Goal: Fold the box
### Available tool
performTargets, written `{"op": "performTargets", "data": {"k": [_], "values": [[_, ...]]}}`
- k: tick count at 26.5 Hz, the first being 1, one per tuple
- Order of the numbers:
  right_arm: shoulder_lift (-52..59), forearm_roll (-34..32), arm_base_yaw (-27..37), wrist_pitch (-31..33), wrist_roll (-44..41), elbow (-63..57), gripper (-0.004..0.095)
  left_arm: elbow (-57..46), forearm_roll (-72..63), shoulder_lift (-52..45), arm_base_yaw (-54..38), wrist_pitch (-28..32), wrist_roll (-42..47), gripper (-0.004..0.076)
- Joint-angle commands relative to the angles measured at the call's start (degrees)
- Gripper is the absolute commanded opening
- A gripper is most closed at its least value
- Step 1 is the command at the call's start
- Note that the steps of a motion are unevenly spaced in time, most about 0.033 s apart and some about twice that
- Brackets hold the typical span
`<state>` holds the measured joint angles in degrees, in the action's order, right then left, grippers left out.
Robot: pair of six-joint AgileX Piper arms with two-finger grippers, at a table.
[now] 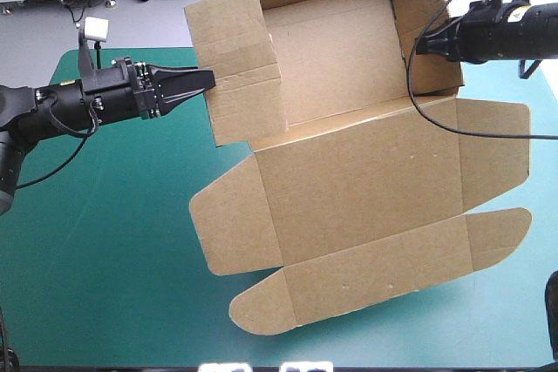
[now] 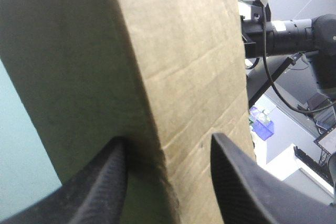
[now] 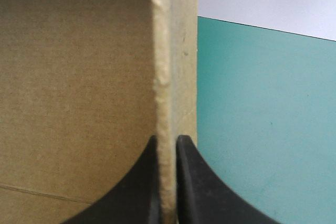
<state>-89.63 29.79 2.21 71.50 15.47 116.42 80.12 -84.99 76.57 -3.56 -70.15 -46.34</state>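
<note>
The brown box point(image 1: 349, 172) is held tilted above the table. Its far half forms an open tray with raised walls, and its lid with rounded flaps point(image 1: 261, 307) hangs flat toward the front. My left gripper point(image 1: 207, 83) is at the tray's left wall. In the left wrist view its fingers point(image 2: 168, 145) stand apart, with the thick folded wall point(image 2: 157, 51) between them. My right gripper point(image 1: 429, 44) is at the tray's right wall. The right wrist view shows it point(image 3: 168, 139) shut on that wall's edge point(image 3: 170, 77).
The teal-green cover point(image 1: 105, 233) lies bare to the left of the box and in front of it. More of the cover point(image 3: 262, 103) shows beside the right gripper. The table's far edge runs behind the raised tray.
</note>
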Motion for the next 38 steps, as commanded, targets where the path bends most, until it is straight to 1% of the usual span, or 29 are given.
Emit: {"op": "performTargets", "data": {"k": [1,4,7,13,17,24,27,30,32,33,35,36,38], "values": [[1.93,3.58,-0.14,-3.53,-0.16,1.28,0.0000,1.80,-4.57,-1.86,0.21,-3.45,0.39,0.0356],[1.93,3.58,-1.34,-3.53,-0.16,1.28,0.0001,1.80,-3.60,-1.75,0.21,-2.14,0.29,0.0356],[1.93,2.73,-3.95,-3.67,-0.16,1.28,0.0001,1.80,-1.64,-1.75,0.21,-0.30,0.29,0.0356],[1.84,-3.39,-8.99,-4.97,-3.09,1.28,0.0002,1.80,3.38,-1.75,0.21,2.12,0.42,0.0356],[1.84,-3.49,-11.44,-6.28,-4.19,1.28,0.0002,1.80,5.93,-1.75,0.21,4.88,2.53,0.0356],[1.84,-3.68,-13.61,-8.41,-6.28,1.28,0.0002,1.80,13.36,-1.75,0.21,8.16,5.25,0.0356],[1.84,-4.17,-16.53,-9.63,-7.48,1.28,0.0002,1.80,16.15,-1.75,0.21,12.81,6.51,0.0356],[1.84,-3.74,-18.92,-11.00,-8.59,1.28,0.0002,1.80,18.53,-1.75,0.21,15.61,7.02,0.0354],[1.84,-3.34,-19.81,-11.04,-9.12,1.28,0.0002,1.80,19.98,-1.75,0.21,17.07,8.37,0.0327],[1.84,-3.34,-20.51,-11.19,-9.45,1.28,0.0002,1.80,20.24,-1.75,0.21,17.54,8.39,0.0294],[1.60,-3.52,-21.77,-11.45,-9.93,1.28,0.0002,1.80,20.90,-1.75,0.28,17.81,9.08,0.0036],[1.27,-3.67,-22.05,-11.45,-10.11,1.28,0.0002,1.80,22.15,-1.90,0.65,17.97,8.34,-0.0007],[0.77,-4.46,-22.14,-10.80,-10.54,1.28,0.0002,1.80,25.08,-2.13,1.78,17.99,9.42,-0.0010]]}}
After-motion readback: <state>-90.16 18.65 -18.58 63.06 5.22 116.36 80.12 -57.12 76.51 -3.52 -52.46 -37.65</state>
